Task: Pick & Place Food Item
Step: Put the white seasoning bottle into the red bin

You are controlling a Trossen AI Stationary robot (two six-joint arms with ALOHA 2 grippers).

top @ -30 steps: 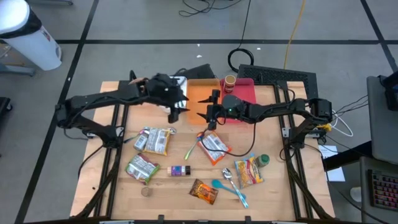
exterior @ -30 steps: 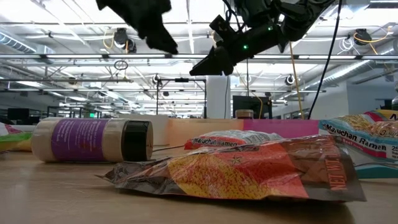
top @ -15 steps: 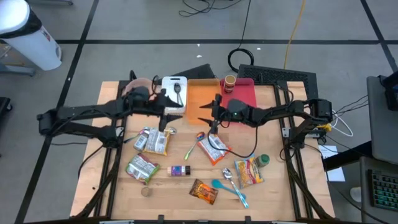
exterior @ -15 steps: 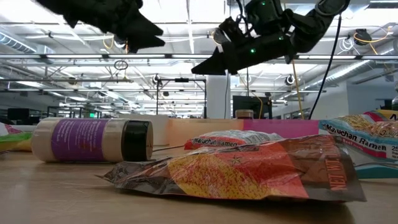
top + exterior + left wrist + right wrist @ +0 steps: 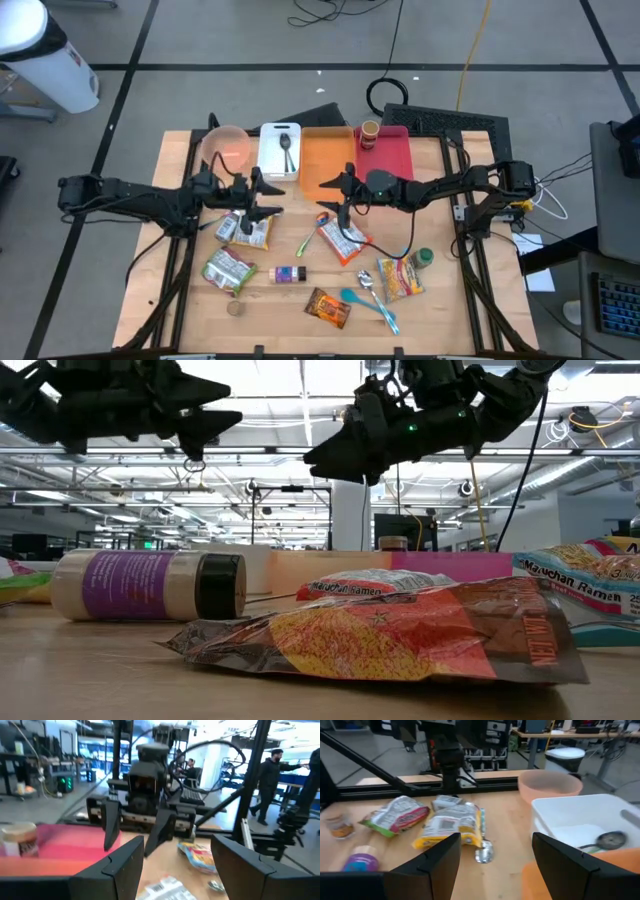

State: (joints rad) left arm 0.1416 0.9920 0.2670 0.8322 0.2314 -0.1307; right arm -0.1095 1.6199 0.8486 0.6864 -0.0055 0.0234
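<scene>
Both grippers hang open and empty above the table's middle, pointing level at each other. My left gripper (image 5: 270,195) (image 5: 225,405) (image 5: 175,852) is over a yellow ramen packet (image 5: 247,226) (image 5: 452,823). My right gripper (image 5: 331,195) (image 5: 322,448) (image 5: 495,847) is over another ramen packet (image 5: 343,236) lying flat by the orange tray (image 5: 325,155). More food packets lie flat nearer the front: a green one (image 5: 228,268), a yellow-red one (image 5: 400,275) and a brown chip bag (image 5: 327,307) (image 5: 390,630).
At the far side stand a pink bowl (image 5: 225,148), a white container (image 5: 280,150) holding a spoon, a red tray (image 5: 388,150) and a cup (image 5: 369,132). A purple-labelled bottle (image 5: 288,274) (image 5: 150,585), spoons (image 5: 372,295) and a green lid (image 5: 424,256) lie near the front.
My left gripper has moved back from above the white container toward the table's left and near side, tipping from pointing down to level. My right gripper has moved slightly toward the near edge and rolled about its own axis. Both stayed open.
</scene>
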